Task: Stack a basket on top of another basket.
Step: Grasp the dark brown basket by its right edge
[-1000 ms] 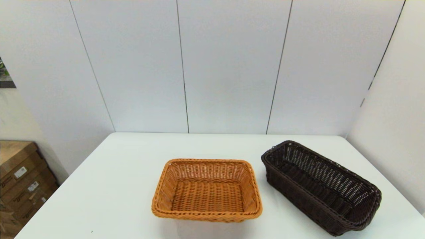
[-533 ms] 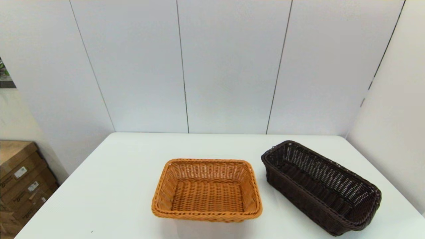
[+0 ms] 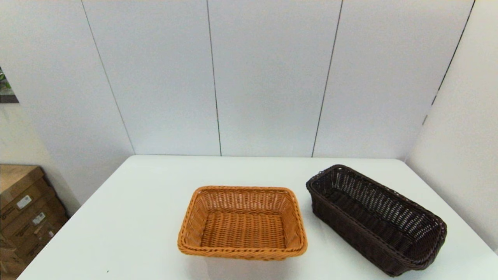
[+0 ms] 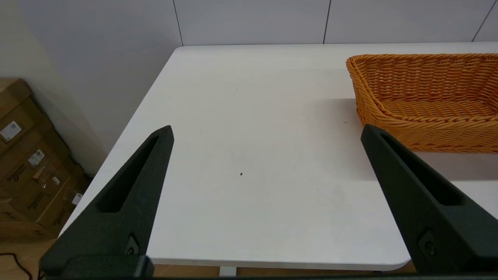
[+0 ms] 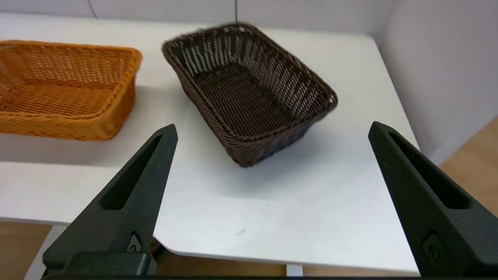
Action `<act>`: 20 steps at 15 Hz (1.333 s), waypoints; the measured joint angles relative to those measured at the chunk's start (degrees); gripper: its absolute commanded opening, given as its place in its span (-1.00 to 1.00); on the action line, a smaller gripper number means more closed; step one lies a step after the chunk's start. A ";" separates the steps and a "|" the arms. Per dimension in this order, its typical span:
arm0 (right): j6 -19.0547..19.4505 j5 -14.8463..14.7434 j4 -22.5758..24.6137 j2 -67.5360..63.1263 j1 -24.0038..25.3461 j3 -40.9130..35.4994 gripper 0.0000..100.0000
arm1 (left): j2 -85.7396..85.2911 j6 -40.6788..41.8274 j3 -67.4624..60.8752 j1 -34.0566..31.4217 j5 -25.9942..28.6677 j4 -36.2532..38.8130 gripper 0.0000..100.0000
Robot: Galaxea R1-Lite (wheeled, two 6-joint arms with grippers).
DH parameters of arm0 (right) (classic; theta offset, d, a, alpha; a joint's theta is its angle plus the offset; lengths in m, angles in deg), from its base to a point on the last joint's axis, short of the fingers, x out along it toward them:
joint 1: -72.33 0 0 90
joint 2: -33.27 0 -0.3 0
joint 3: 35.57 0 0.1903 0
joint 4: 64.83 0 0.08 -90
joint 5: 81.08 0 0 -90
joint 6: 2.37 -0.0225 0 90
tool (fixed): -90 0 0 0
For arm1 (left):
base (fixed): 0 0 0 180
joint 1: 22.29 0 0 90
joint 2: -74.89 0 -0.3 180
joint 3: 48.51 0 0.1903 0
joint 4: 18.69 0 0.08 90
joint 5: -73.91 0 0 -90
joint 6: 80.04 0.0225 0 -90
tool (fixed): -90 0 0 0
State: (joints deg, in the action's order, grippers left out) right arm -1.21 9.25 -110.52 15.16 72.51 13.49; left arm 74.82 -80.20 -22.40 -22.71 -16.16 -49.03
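The dark brown basket (image 3: 375, 217) lies empty and askew on the table's right side, also seen in the right wrist view (image 5: 249, 91). The orange-tan basket (image 3: 242, 222) rests empty near the table's middle front, apart from the dark one (image 4: 428, 99) (image 5: 64, 89). Neither arm shows in the head view. My right gripper (image 5: 272, 130) hovers open off the table's near edge, facing the dark basket. Off the near left edge my left gripper (image 4: 266, 132) stands open, the orange-tan basket to its right. Nothing is between either pair of fingers.
The white table (image 3: 148, 202) is walled by grey panels (image 3: 268, 77) behind and at the right. Cardboard boxes (image 3: 23, 214) stand on the floor beyond the table's left edge.
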 measured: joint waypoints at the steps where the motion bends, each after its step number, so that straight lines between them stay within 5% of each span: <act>1: -0.91 -0.93 -0.20 -2.68 -0.02 0.88 1.00 | 0.00 0.00 -0.02 0.00 0.00 -0.02 1.00; 6: -3.69 -6.78 -3.83 -17.40 -1.83 8.19 1.00 | 0.00 0.00 0.00 0.00 0.00 -0.02 1.00; 9: -4.32 -7.30 -10.08 -23.52 -7.73 12.90 1.00 | 0.00 0.02 -0.02 0.00 0.00 -0.02 1.00; 12: -9.06 -8.46 -11.74 -28.48 -11.64 15.04 1.00 | 0.00 0.00 0.00 0.00 0.00 0.00 1.00; 20: -20.22 -9.31 -11.67 -38.18 -11.70 16.68 1.00 | 0.00 0.02 -0.02 0.00 0.02 0.00 1.00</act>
State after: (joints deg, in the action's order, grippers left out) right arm -21.43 -0.07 -122.19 -23.02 60.81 30.16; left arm 74.82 -80.17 -22.43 -22.71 -16.14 -49.03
